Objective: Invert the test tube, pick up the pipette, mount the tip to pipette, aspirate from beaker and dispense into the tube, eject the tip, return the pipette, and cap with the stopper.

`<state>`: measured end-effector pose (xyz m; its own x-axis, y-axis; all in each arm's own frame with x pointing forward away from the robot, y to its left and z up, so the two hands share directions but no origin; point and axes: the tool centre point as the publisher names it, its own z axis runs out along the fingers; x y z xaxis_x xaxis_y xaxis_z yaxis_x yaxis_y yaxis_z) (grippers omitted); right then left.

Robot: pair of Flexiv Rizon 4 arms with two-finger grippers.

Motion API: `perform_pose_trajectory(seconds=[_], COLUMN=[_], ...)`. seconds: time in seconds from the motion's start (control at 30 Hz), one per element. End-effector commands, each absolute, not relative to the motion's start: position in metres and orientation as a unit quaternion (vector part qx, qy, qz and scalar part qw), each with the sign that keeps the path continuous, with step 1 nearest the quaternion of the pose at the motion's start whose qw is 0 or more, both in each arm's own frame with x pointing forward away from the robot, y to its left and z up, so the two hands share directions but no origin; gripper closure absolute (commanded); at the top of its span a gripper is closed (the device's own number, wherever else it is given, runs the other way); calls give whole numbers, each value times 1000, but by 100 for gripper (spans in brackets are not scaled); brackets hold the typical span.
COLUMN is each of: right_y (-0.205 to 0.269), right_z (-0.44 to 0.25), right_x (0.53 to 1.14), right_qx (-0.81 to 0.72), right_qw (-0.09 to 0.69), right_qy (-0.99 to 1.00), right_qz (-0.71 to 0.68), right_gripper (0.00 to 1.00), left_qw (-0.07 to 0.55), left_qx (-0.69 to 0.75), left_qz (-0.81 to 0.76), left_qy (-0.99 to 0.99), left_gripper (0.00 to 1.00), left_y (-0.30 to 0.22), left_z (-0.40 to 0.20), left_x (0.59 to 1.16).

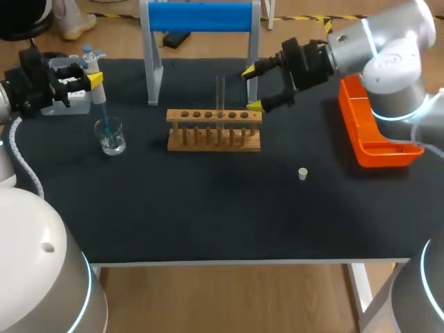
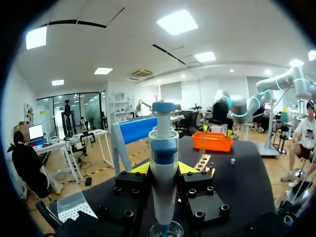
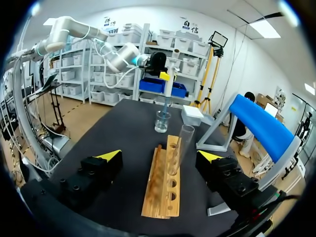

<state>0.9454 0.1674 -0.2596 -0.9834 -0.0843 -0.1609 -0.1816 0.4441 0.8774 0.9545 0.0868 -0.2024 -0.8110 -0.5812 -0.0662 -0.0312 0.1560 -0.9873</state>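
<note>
**Aspiration at the beaker, right gripper open by the tube**

The pipette [image 1: 91,66] is pinched between the fingers of the left gripper [image 2: 163,169]. Its blue tip [image 1: 103,111] is dipped into the beaker [image 1: 110,136] at the table's left. The right gripper [image 3: 160,157] is held spread wide with nothing touched. The test tube [image 3: 182,145] stands just ahead of its fingers, upright in the wooden rack [image 1: 214,132]. The stopper [image 1: 302,173] is left on the mat, well apart from the rack. Whether liquid is already drawn up cannot be told.

The step is judged to be aspiration. Risks from here:
- Air may be drawn in if the tip is lifted before the draw is finished.
- The beaker looks light, so it may be dragged or tipped if the tip is scraped along its wall on the way out.
- The tip is probably only pressed on and could be knocked loose by such a scrape.
- The tube's mouth is narrow, so a slightly off approach would put liquid on the rack.
- Drops may be lost during the carry across.
- The arms could collide over the rack if the right gripper is not cleared.
- The tube could be tilted by a sideways nudge from the right gripper's fingers.
</note>
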Motion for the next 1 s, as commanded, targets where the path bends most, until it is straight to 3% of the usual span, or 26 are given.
perform_pose_trajectory(seconds=[0.03, 1.0], right_y=[175, 218], right_z=[-270, -289], right_x=[952, 985], right_qx=[-81, -105], right_qw=[43, 10], right_qy=[846, 846], right_qz=[525, 523], right_gripper=[0, 0], left_qw=[225, 225], left_qx=[-212, -212], left_qz=[-614, -614], left_qy=[726, 726], left_gripper=[100, 100], left_y=[86, 86], left_z=[-202, -202], left_x=[954, 954])
